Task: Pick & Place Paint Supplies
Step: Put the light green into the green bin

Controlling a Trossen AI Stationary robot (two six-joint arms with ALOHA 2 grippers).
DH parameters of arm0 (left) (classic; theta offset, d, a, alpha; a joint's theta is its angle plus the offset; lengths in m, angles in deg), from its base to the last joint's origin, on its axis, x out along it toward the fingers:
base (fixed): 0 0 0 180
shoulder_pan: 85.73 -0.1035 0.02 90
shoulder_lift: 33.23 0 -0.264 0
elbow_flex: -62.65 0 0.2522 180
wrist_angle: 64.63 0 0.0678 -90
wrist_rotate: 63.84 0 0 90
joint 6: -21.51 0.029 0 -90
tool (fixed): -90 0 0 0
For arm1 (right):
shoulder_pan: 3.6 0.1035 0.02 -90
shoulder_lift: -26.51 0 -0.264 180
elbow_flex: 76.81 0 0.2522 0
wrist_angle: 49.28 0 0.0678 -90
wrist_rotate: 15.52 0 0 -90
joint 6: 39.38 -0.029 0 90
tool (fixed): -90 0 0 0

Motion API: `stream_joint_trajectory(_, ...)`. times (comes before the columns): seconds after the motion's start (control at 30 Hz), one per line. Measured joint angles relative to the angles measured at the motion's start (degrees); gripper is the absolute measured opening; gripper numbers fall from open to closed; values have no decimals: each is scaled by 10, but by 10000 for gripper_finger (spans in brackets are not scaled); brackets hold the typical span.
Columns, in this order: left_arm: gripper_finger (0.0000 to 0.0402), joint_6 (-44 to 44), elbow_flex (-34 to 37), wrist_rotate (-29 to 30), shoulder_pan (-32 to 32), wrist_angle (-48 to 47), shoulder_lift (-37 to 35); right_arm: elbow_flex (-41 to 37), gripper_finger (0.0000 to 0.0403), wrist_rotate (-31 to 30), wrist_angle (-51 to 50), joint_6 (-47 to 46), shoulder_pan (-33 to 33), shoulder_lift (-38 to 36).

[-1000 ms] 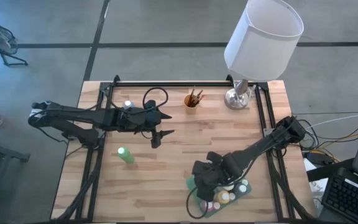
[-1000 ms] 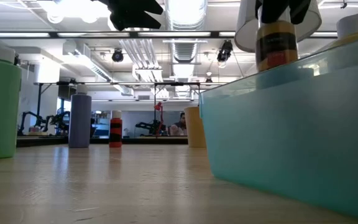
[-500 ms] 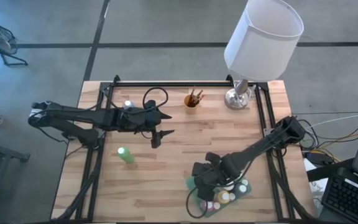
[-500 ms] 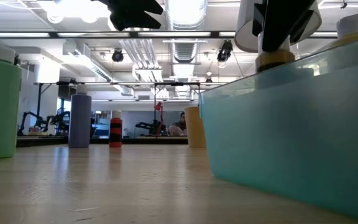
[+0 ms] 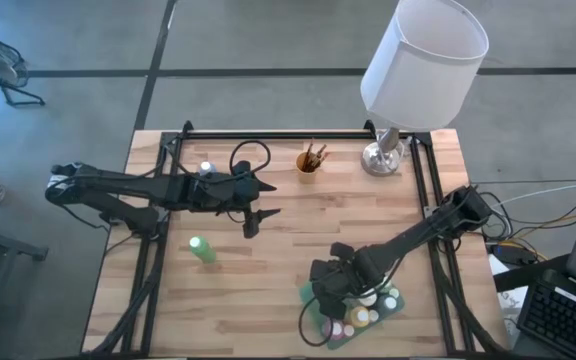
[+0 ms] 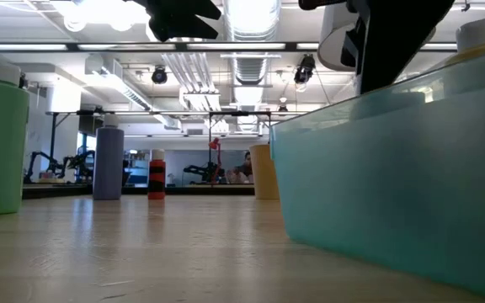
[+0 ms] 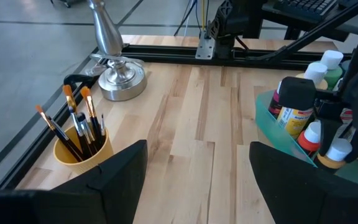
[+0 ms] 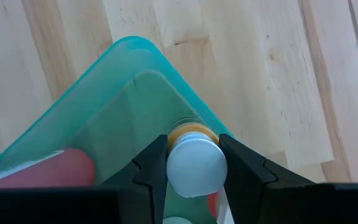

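**Right gripper holds white-capped bottle inside teal tray**

While the right gripper [image 8: 193, 163] sits low over a corner of the teal tray [image 8: 98, 81], its two dark fingers [image 8: 151, 168] pinch a small bottle [image 8: 193, 160] with a white cap and a yellow band under the cap. The bottle is upright, inside the tray wall. From above, the tray [image 5: 308, 297] lies at the near right of the wooden table [image 5: 268, 290], with other round-capped bottles [image 5: 366, 316] packed in it beside the right gripper [image 5: 328, 290].

Left gripper [image 5: 252, 218] hangs above the middle of the table with its fingers spread apart and nothing between them. A green bottle [image 5: 203, 250] stands alone on the boards near it. A yellow cup of brushes [image 5: 309, 160] stands toward the far edge, next to the silver base of the lamp [image 5: 383, 155]. A grey bottle [image 6: 108, 163] and a small red one [image 6: 156, 175] stand farther back, seen at table height.
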Motion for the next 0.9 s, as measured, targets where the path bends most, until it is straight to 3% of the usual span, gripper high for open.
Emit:
stream_joint_trajectory(0.77,287,0,0,0,0,0,0,-19,113,14,0,18,-4,-1)
stream_joint_trajectory(0.9,287,0,0,0,0,0,0,-20,155,15,-1,18,-5,-1)
